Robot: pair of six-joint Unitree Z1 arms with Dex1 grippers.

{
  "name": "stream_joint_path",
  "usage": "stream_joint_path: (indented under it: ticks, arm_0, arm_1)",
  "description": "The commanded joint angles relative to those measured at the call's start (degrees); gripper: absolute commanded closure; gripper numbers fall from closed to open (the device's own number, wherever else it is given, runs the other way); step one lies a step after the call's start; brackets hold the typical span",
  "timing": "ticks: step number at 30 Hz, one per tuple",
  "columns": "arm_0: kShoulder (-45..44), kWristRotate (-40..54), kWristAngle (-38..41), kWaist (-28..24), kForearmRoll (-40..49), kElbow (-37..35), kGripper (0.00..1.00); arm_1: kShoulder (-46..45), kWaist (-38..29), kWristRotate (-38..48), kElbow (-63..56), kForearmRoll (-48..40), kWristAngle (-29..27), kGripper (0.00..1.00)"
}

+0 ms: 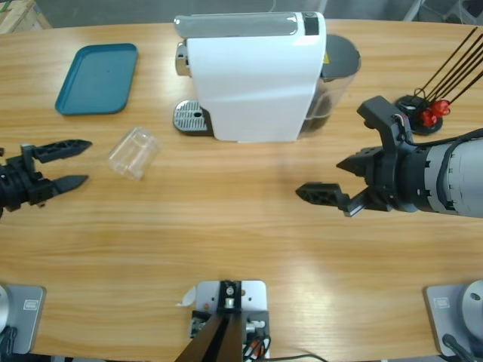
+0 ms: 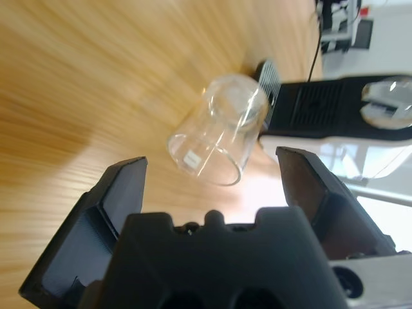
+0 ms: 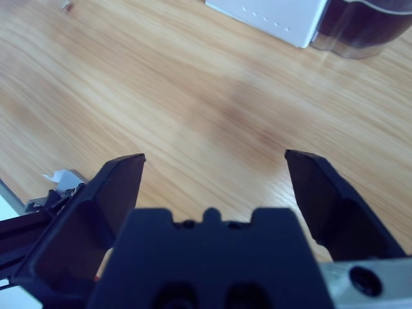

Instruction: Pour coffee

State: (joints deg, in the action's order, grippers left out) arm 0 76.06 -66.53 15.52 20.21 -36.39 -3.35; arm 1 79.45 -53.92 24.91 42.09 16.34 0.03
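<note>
On the table (image 1: 226,226), a clear glass (image 1: 133,152) is seen tipped over, empty, near the left gripper (image 1: 73,162); both it and the right gripper (image 1: 332,177) are spread wide, nothing held.

You have a long wooden table (image 1: 226,226) with pale grain; on it a white coffee machine (image 1: 253,75) stands at the far middle; a teal tray (image 1: 98,78) lies flat to its left; a clear glass (image 1: 134,152) lies on its side near the tray; a black capsule stand (image 1: 419,115) sits at the right.
</note>
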Motion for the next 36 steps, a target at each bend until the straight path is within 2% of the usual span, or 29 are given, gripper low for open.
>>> stream_joint_path:
  ticks: [1,9,23,24,26,27,28,29,30,31,36]
  arm_0:
    - [4.06,-1.31,1.27,5.54,-2.78,-0.17,0.128]
    - [18.03,-4.77,-0.42,12.34,-20.83,-0.24,0.128]
    - [16.59,-4.49,-5.91,12.4,-22.27,1.17,0.165]
    - [16.64,-4.49,-6.24,12.4,-22.26,1.31,0.149]
    - [16.66,-4.49,-6.57,12.4,-22.29,1.38,0.009]
    - [16.66,-4.49,-6.75,12.4,-22.38,1.33,0.0]
    - [16.66,-4.49,-6.82,12.4,-22.41,1.29,0.009]
    - [16.66,-4.42,-6.82,12.4,-22.41,1.28,0.11]
    - [16.66,-4.37,-7.33,12.4,-22.43,1.45,0.362]
    - [16.57,-4.31,-8.12,12.4,-22.55,1.89,0.433]
    - [15.69,-3.91,-11.72,12.4,-22.64,2.84,0.437]
  arm_1:
    - [-0.02,0.57,0.76,-2.75,-0.52,0.5,0.018]
    - [-0.47,0.57,0.93,-3.37,-0.59,0.5,0.018]
    - [-0.44,0.57,1.11,-3.95,-1.75,0.85,0.018]
    - [-0.44,0.57,1.11,-4.02,-1.75,0.85,0.018]
    - [-0.51,0.57,1.11,-4.04,-1.75,0.96,0.018]
    - [-0.53,0.57,1.11,-4.04,-1.75,1.03,0.018]
    - [-0.53,0.57,1.11,-4.04,-1.75,1.08,0.018]
    - [-0.6,0.57,1.11,-4.04,-1.8,1.11,0.018]
    - [-0.61,0.57,1.11,-4.04,-1.84,1.15,0.018]
    - [-0.63,0.57,1.11,-4.04,-1.84,1.31,0.018]
    - [-0.79,0.57,1.11,-4.04,-1.84,1.64,0.018]
